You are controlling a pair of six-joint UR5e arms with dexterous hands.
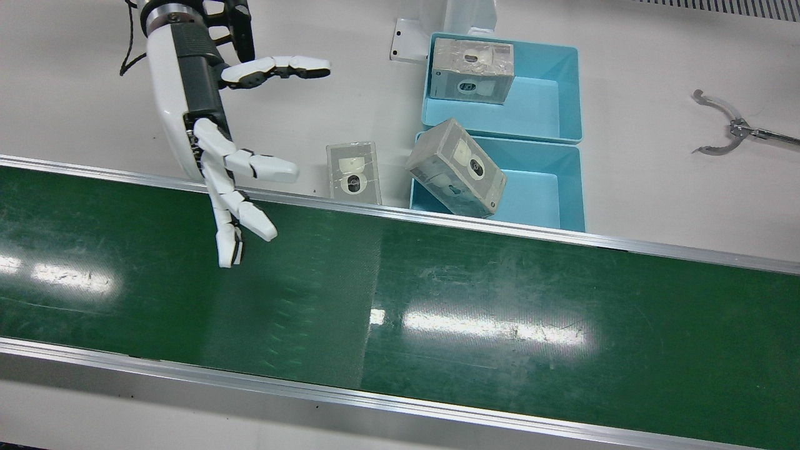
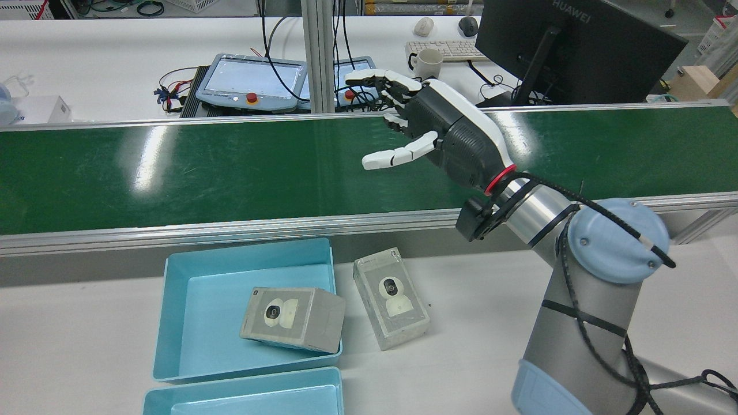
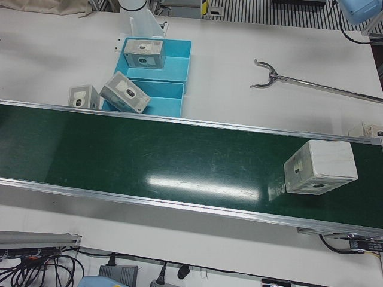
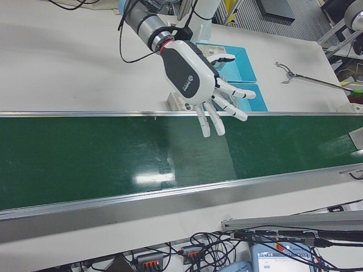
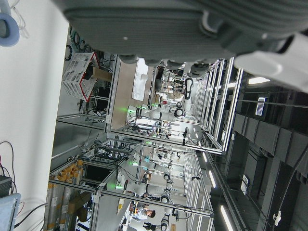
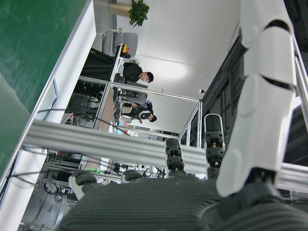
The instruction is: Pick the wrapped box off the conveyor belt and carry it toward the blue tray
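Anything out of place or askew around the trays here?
Yes. One wrapped box sits tilted on the rim of the near blue tray instead of flat inside, and another wrapped box lies on the table outside the trays. The right hand hovers open over the conveyor belt.

- Right hand [image 2: 438,129]: white outer shell over a dark grey textured palm; segmented white fingers [image 1: 250,164] with black joints.
- Wrist: red ring [image 2: 499,178] where the hand meets a silver cylindrical link.
- Right arm [image 2: 582,300]: grey tubular links with pale blue joint caps fixed by small screws.
- Cable [image 2: 599,216]: black, wound loosely around the arm.
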